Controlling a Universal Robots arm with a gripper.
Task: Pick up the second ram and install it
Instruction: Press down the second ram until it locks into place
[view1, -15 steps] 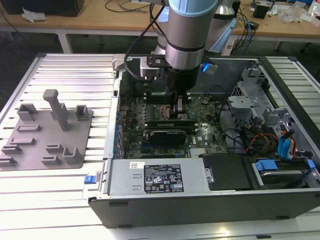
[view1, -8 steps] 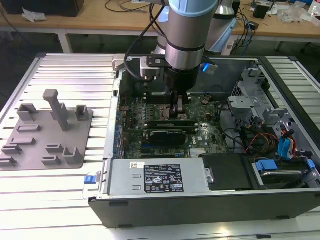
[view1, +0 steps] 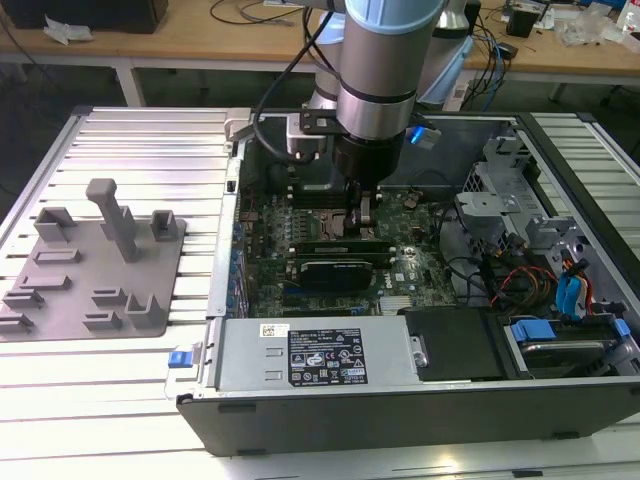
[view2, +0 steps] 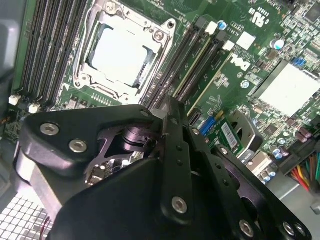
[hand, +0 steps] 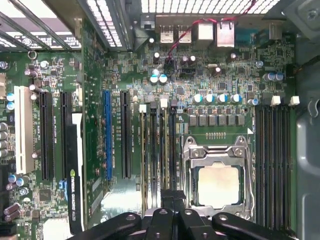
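The second ram (hand: 165, 150) is a thin green stick standing on edge in a memory slot beside the processor socket (hand: 218, 184); in the second wrist view it (view2: 196, 65) runs away from my fingertips. My gripper (hand: 173, 194) (view2: 169, 102) is shut, its fingers pressed together, with the tips over one end of that stick's top edge. I cannot tell whether they touch it. In the exterior view the gripper (view1: 362, 222) reaches straight down into the open computer case (view1: 560, 180), onto the motherboard.
Another green stick (hand: 145, 150) sits two slots over. A black expansion card (view1: 345, 268) lies just in front of the gripper. A grey fixture block (view1: 95, 270) stands on the slatted table at the exterior view's left. The power supply (view1: 310, 355) and drive cages (view1: 500, 200) crowd the case.
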